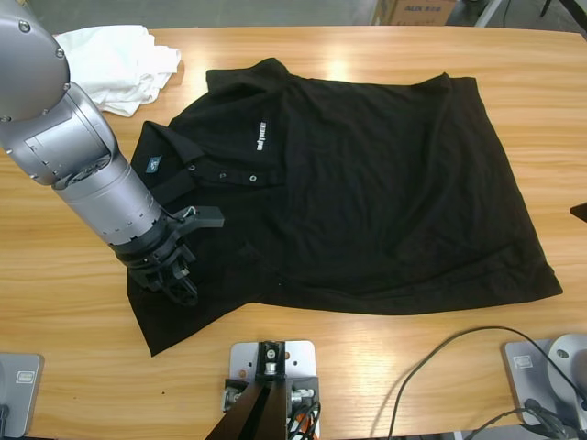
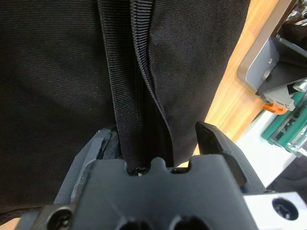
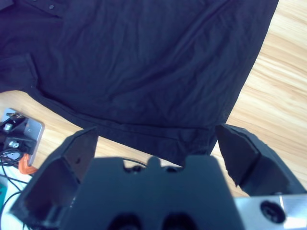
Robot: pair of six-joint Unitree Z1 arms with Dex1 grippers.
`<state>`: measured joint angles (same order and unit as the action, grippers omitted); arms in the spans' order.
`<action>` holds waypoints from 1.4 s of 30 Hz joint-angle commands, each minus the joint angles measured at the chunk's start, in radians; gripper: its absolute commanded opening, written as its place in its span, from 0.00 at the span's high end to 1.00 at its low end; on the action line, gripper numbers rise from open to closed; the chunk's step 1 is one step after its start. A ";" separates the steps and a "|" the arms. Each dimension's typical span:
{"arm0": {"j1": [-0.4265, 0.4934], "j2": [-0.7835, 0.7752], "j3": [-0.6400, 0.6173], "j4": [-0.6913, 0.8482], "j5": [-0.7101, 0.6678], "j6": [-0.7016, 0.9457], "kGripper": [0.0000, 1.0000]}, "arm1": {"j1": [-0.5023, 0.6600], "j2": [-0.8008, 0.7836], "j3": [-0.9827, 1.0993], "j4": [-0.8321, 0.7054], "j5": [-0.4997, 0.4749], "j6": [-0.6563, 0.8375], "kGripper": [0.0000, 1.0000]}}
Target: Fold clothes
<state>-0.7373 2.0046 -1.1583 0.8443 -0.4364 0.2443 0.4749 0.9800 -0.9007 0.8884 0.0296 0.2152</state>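
Shirt fabric is filling most of the left wrist view: the left gripper (image 2: 158,143) is closing its two black jaws on a ribbed band of the black polo shirt (image 1: 367,192), and the band is running down between them. In the high view this left gripper (image 1: 174,275) is pressing on the near sleeve at the shirt's left end, and the silver left arm (image 1: 87,174) is coming in from the upper left corner. The shirt is lying spread over the middle of the wooden table (image 1: 73,302), with its collar toward the left. White garments (image 1: 115,60) are sitting bundled at the far left corner, just beside the collar. The right gripper (image 3: 156,143) is hanging wide open, holding nothing, above the shirt's hem (image 3: 158,132).
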 commanded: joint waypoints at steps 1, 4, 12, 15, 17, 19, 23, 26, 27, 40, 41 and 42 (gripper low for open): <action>-0.019 0.019 0.014 0.001 0.015 0.025 0.50 | 0.008 0.027 0.042 -0.020 -0.012 0.009 0.00; -0.025 0.017 0.017 0.004 0.013 0.029 0.86 | 0.008 0.028 0.043 -0.023 -0.011 0.009 0.00; -0.049 -0.078 0.011 0.002 0.014 0.000 1.00 | 0.008 0.040 0.052 -0.034 -0.004 0.009 0.00; -0.077 -0.110 0.012 0.002 0.013 -0.034 1.00 | 0.008 0.042 0.052 -0.034 -0.002 0.009 0.00; -0.097 -0.110 0.019 0.002 0.013 -0.047 1.00 | 0.008 0.041 0.052 -0.034 -0.002 0.009 0.00; -0.114 -0.105 0.028 0.001 0.013 -0.051 1.00 | 0.008 0.038 0.052 -0.034 -0.001 0.009 0.00; -0.119 -0.097 0.054 -0.002 0.015 -0.053 1.00 | 0.008 0.029 0.052 -0.033 0.000 0.009 0.00; -0.120 -0.079 0.066 -0.007 0.033 -0.054 1.00 | 0.008 0.028 0.052 -0.033 0.000 0.009 0.00; -0.120 -0.072 0.068 -0.008 0.042 -0.062 1.00 | 0.008 0.028 0.052 -0.033 0.000 0.009 0.00; -0.152 -0.084 0.036 -0.027 0.193 -0.196 0.12 | 0.008 0.032 0.053 -0.034 0.004 0.009 0.00; -0.152 -0.084 0.034 -0.030 0.192 -0.202 0.12 | 0.009 0.033 0.053 -0.034 0.004 0.009 0.00; -0.152 -0.083 0.032 -0.032 0.189 -0.207 0.12 | 0.008 0.035 0.053 -0.034 0.005 0.009 0.00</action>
<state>-0.8782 1.9026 -1.1202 0.8359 -0.2513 0.0720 0.4749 1.0022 -0.8796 0.8637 0.0297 0.2152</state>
